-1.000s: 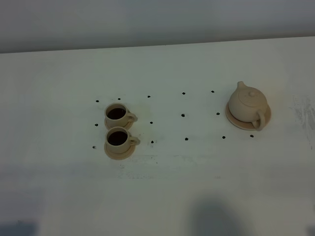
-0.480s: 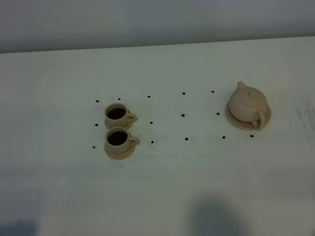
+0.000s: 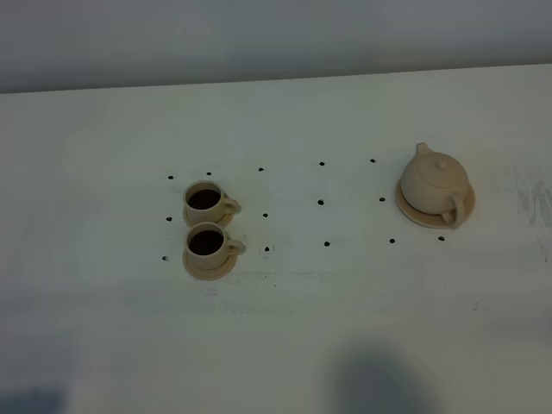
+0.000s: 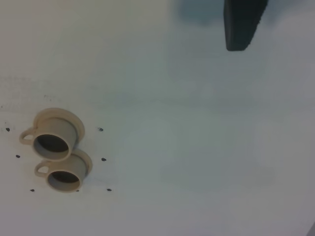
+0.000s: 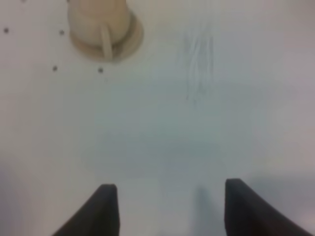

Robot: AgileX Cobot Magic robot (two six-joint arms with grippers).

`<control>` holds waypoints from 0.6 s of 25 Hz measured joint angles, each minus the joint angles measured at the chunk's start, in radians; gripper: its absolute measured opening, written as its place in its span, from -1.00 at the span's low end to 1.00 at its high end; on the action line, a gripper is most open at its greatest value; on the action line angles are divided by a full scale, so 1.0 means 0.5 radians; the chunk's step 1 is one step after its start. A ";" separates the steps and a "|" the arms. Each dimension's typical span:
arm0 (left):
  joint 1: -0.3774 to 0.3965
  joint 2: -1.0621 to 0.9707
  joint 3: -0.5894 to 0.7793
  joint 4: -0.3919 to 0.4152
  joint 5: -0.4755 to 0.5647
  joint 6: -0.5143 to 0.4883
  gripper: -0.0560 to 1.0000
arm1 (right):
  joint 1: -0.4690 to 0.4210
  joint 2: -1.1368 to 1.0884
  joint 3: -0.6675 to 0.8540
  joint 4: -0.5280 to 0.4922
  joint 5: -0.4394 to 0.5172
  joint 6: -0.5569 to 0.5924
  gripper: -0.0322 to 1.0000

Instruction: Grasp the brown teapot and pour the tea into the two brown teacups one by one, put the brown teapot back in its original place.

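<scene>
The brown teapot point(image 3: 434, 181) stands upright with its lid on, on its wide tan disc point(image 3: 420, 216) at the right of the white table, handle toward the front. The two brown teacups point(image 3: 204, 201) point(image 3: 207, 243) stand on small saucers at the left, one behind the other, both holding dark tea. No gripper shows in the exterior high view. In the right wrist view my right gripper point(image 5: 172, 211) is open and empty, well back from the teapot point(image 5: 98, 14). In the left wrist view only one dark finger point(image 4: 242, 24) shows, far from the cups point(image 4: 54, 140) point(image 4: 66, 174).
Small black dots point(image 3: 321, 203) mark a grid on the table between the cups and the teapot. A faint grey scuff point(image 3: 526, 194) lies right of the teapot. A grey wall runs along the table's far edge point(image 3: 276, 79). A soft shadow point(image 3: 379, 379) lies at the front.
The teapot and cups have not moved. The dark shadow at the front left corner looks about the same.
</scene>
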 joint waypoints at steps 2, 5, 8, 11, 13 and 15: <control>0.000 0.000 0.000 0.000 0.000 0.000 0.26 | 0.000 -0.099 0.000 0.002 0.000 0.000 0.03; 0.000 0.000 0.000 0.000 0.000 0.000 0.26 | 0.000 -0.217 0.000 0.002 0.000 0.000 0.03; 0.000 0.000 0.000 0.000 0.000 0.000 0.26 | 0.025 -0.237 0.000 0.005 0.002 0.000 0.03; 0.000 0.000 0.000 0.000 0.000 0.000 0.26 | 0.065 -0.241 0.000 0.008 0.002 0.000 0.03; 0.000 0.000 0.000 0.000 0.000 0.000 0.26 | 0.083 -0.241 0.000 0.008 0.002 0.000 0.03; 0.000 0.000 0.000 0.000 0.000 0.000 0.26 | 0.084 -0.241 0.000 0.008 0.002 0.000 0.03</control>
